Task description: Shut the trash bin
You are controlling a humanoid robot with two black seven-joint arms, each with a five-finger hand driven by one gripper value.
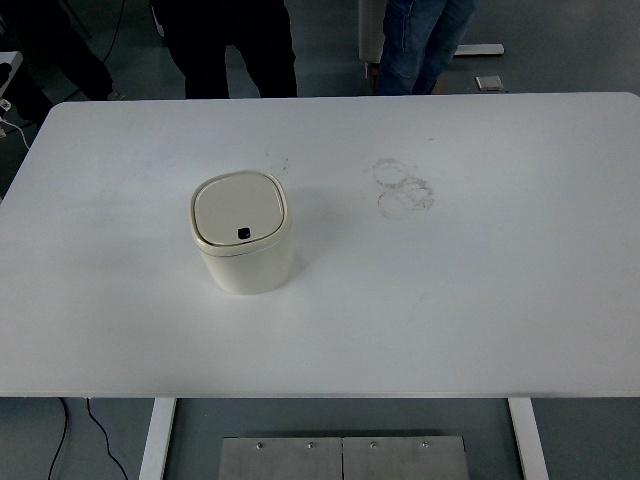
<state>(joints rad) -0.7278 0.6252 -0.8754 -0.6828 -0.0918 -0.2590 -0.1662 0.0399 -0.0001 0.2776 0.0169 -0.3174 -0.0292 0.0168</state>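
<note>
- Only the left hand's fingertips are seen, at the head view's left edge; no more of either arm reaches in, so whether the fingers are wide, narrow or holding anything cannot be told.
- With only the left hand's fingertips in view, the bin's place relative to the hand cannot be given closely; it can only be placed on the tabletop.
- The cream trash bin (pixel 243 243) is seen standing upright, left of centre on the white tabletop (pixel 480 300), well clear of every edge.
- Its lid (pixel 238 211) is seen lying flat within the rim, a small dark latch (pixel 243 233) at its near side; the bin is judged already closed.
- Risk is judged slight: should the latch not be fully caught, the lid could spring open.
- Faint ring marks (pixel 402 187) are seen to the bin's right.
- Legs of people (pixel 240 45) are seen beyond the far edge; a knock to the tabletop could shift the light bin.
</note>
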